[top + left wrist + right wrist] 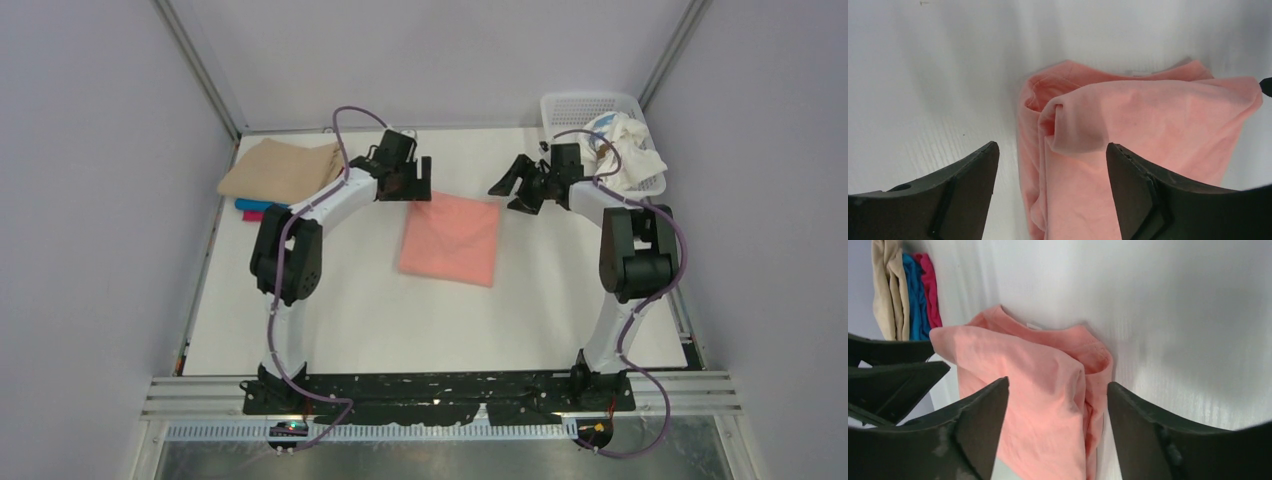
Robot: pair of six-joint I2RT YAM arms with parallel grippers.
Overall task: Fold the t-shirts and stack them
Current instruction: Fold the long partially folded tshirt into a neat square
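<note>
At frame centre: salmon-pink t-shirt (452, 238), folded, flat on the bench (350, 320).
Left hand (1050, 150): wide, empty, over its upper-left corner.
Right hand (1058, 385): wide, empty, near its upper-right corner.
Upper left: tan t-shirt (280, 170) atop blue t-shirt (243, 205), magenta t-shirt (254, 215).

The tan shirt (280, 168) hid most of the blue shirt (245, 204) and magenta shirt (254, 215); both wrist views' lower edges cropped the salmon shirt (1148, 130).

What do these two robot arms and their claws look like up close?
Both the left arm and right arm have white links with chunky black joint housings, and a thin lilac cable loops along each. The left gripper and right gripper each have two matte black wedge-shaped fingers tapering to points.
</note>
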